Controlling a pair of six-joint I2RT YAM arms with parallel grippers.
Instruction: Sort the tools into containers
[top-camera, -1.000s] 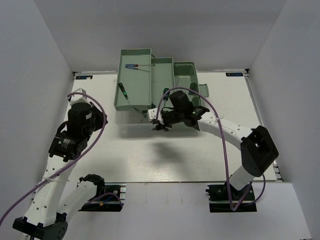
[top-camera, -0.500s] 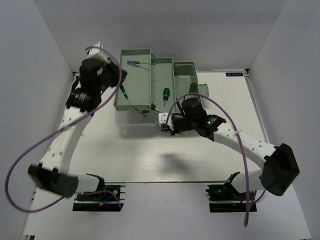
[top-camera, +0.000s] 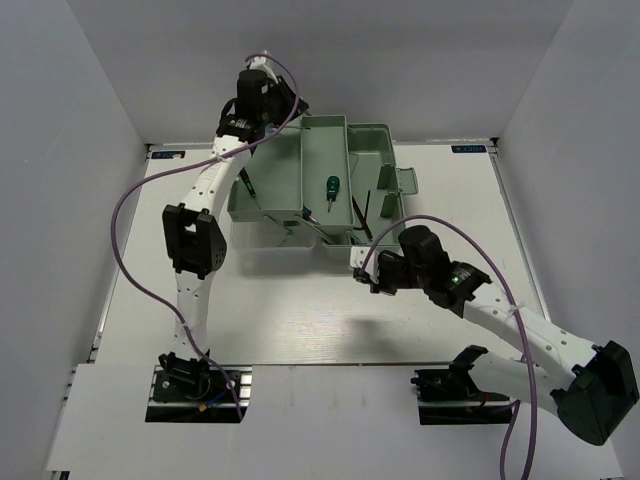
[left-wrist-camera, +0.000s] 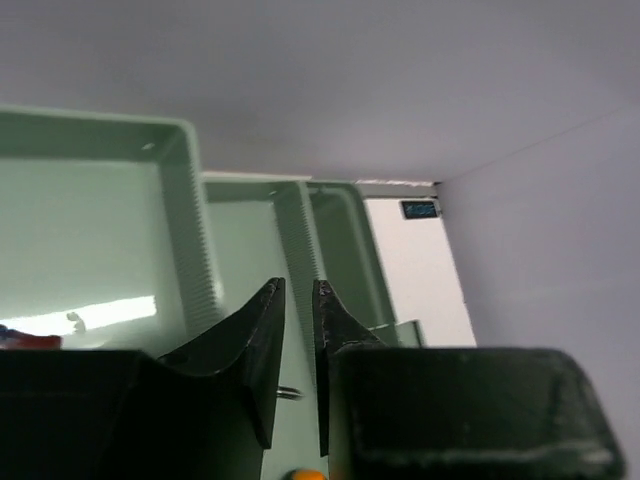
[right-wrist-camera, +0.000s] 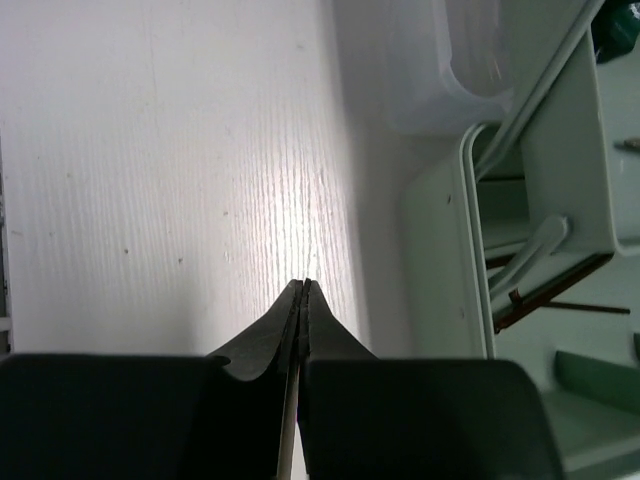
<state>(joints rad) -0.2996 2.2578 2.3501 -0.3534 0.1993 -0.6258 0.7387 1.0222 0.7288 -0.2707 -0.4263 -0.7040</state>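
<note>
Apparently most of the sorting is done. The green screwdriver (top-camera: 331, 185) lies alone in the middle tray (top-camera: 325, 145), handle toward 12 o'clock. At its 9 o'clock a dark screwdriver (top-camera: 246, 184) rests along the left wall of the left tray (top-camera: 280, 180). At its 4 o'clock a thin dark tool (top-camera: 364, 206) leans in the base (top-camera: 372, 150) of the toolbox. I see no tool on the bare worktop (top-camera: 300, 310), so I'd judge little is left to place.

The trays are fanned out in steps from the base, which keeps each compartment open from above. That is likely why the tools could go in without the arms crowding each other.

The left arm (top-camera: 215, 180) reaches up to 12 o'clock, over the far corner of the left tray. The left end effector (left-wrist-camera: 296, 300) looks out across the tray walls with its jaws a narrow slit apart and nothing between them. A red scrap (left-wrist-camera: 35, 341) at the lower left edge of that wrist view may be another tool. Too little of it shows to tell.

The right end effector (right-wrist-camera: 304, 284) is closed tight on nothing. It hangs over the worktop at about 5 o'clock from the toolbox, just beside the base's near corner. I'd guess it is kept there, empty and clear of the trays, so the left arm has room.
</note>
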